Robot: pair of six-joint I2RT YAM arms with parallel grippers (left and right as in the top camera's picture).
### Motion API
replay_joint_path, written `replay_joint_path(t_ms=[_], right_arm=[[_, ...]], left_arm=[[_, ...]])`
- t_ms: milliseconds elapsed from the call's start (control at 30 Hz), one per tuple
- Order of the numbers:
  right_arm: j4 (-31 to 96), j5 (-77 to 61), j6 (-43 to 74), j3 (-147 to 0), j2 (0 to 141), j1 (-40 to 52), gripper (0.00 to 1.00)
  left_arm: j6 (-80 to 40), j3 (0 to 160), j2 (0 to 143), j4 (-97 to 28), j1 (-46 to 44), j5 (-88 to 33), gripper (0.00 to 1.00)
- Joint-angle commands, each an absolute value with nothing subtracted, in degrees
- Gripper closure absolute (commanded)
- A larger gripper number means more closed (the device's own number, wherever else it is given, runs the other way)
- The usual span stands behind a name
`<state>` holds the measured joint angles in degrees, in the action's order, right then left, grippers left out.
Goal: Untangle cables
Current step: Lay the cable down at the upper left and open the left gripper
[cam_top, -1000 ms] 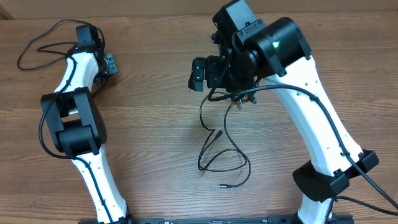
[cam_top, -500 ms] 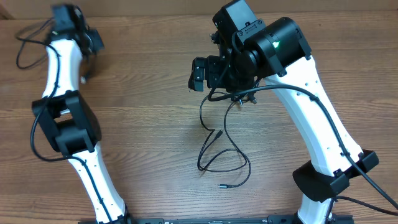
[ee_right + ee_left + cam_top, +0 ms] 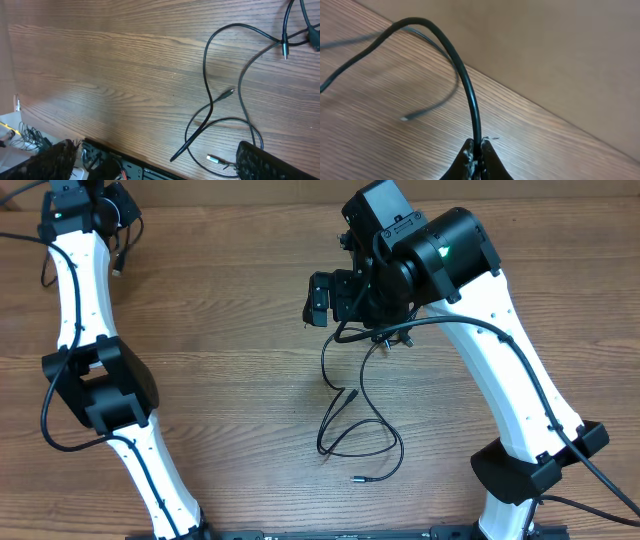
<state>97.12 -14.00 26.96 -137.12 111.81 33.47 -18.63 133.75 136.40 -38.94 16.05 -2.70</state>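
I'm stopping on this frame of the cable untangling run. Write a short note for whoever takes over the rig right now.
Left hand: shut on one cable, held up near the table's far left corner, plug end free.
Right hand: open, holding nothing, above the middle of the table.
Other cables: in crossing loops mid-table, beneath the right hand.
Done: the held cable is apart from the rest.
Left: set it down, then separate the crossing loops.
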Motion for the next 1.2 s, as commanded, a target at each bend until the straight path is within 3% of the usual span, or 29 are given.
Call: replay_joint_path(t_ms=[0,100,167,200,233,300,367,400,667,867,1067,1100,1133,1167], right_arm=[[97.0,-13.7,26.5,-137.2,110.8,33.8,0.00],[97.0,-13.7,26.5,-137.2,110.8,33.8,0.00],[97.0,-13.7,26.5,-137.2,110.8,33.8,0.00],[97.0,-13.7,26.5,-137.2,110.8,33.8,0.00],[97.1,-13.7,26.5,-137.2,110.8,33.8,0.00],[97.0,-13.7,26.5,-137.2,110.8,33.8,0.00],[97.1,-13.7,26.5,-137.2,110.8,33.8,0.00],[97.1,-13.7,26.5,-137.2,110.8,33.8,0.00],[97.1,-13.8,26.5,-137.2,110.8,33.8,0.00],[97.1,-13.8,26.5,-137.2,110.8,33.8,0.00],[97.1,-13.8,26.5,-137.2,110.8,33.8,0.00],[97.1,-13.8,26.5,-137.2,110.8,33.8,0.00],[97.0,-13.8,26.5,-137.2,110.8,33.8,0.00],[97.1,-13.8,26.5,-137.2,110.8,33.8,0.00]], left_arm=[[-13.7,133.7,140.9,-38.3,15.7,4.7,0.96],[-10.2,133.7,143.7,-38.9,16.1,4.8,0.85],[-10.2,133.7,145.1,-39.9,16.2,4.4,0.63],[-10.2,133.7,145.7,-40.5,16.2,4.3,0.45],[-10.1,133.7,145.9,-40.9,16.2,4.2,0.36],[-8.6,133.8,145.7,-41.5,16.2,4.2,0.30],[-7.6,134.4,144.7,-42.2,16.2,4.3,0.17],[-7.6,134.9,144.3,-42.7,16.2,4.4,0.14],[-9.1,136.3,140.4,-47.9,19.1,10.0,0.03],[-9.2,134.0,142.2,-51.2,23.8,15.1,0.07],[-12.0,133.1,144.0,-50.5,29.0,9.8,0.07],[-11.9,133.1,144.3,-49.9,29.6,7.7,0.09],[-11.5,133.1,144.7,-49.3,30.1,5.5,0.19],[-11.6,133.1,145.0,-48.9,30.5,4.0,0.37]])
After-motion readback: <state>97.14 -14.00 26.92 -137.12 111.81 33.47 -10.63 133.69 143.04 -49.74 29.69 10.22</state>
